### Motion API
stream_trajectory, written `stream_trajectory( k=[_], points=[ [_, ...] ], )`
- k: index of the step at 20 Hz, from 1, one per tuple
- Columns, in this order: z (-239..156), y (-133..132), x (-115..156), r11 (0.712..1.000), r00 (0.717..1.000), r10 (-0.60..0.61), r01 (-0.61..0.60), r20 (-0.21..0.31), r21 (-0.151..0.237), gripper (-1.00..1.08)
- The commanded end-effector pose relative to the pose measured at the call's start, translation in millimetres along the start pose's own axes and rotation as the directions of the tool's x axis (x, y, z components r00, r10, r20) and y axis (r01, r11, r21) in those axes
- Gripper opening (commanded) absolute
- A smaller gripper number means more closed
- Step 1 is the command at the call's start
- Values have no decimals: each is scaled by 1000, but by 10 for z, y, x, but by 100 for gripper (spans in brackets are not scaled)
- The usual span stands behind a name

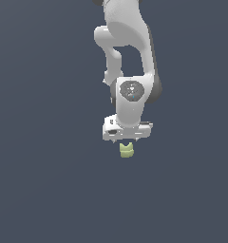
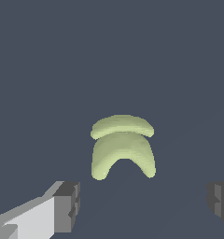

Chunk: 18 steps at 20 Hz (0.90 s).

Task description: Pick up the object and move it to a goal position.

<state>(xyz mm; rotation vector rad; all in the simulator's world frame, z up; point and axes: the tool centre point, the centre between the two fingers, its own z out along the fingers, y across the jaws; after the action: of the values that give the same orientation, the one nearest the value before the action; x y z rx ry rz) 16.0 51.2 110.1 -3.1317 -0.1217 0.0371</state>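
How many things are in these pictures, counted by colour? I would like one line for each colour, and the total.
Pale yellow-green: 1, the small blocky chunk with a notched top.
White: 1, the robot arm with its open pincer.
Total: 2.

The supporting surface (image 1: pixel 44 190) was a flat, uniform dark slate-blue plane that filled both views, without visible edge, seam or marking. One item appeared to lie on it: the object (image 1: pixel 127 150), a small pale yellow-green chunk with a notched top. In the wrist view the object (image 2: pixel 122 147) showed as two curved lobes. Contact with the surface could not be confirmed.
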Motion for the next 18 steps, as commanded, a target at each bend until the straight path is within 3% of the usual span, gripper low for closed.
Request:
stream_trajectory(
  k=[1,18],
  points=[
    [84,-41,83,1000,1000,-15,15,-10,-4,100],
    [446,-96,177,999,999,-35,35,-22,-9,100]
  ],
)
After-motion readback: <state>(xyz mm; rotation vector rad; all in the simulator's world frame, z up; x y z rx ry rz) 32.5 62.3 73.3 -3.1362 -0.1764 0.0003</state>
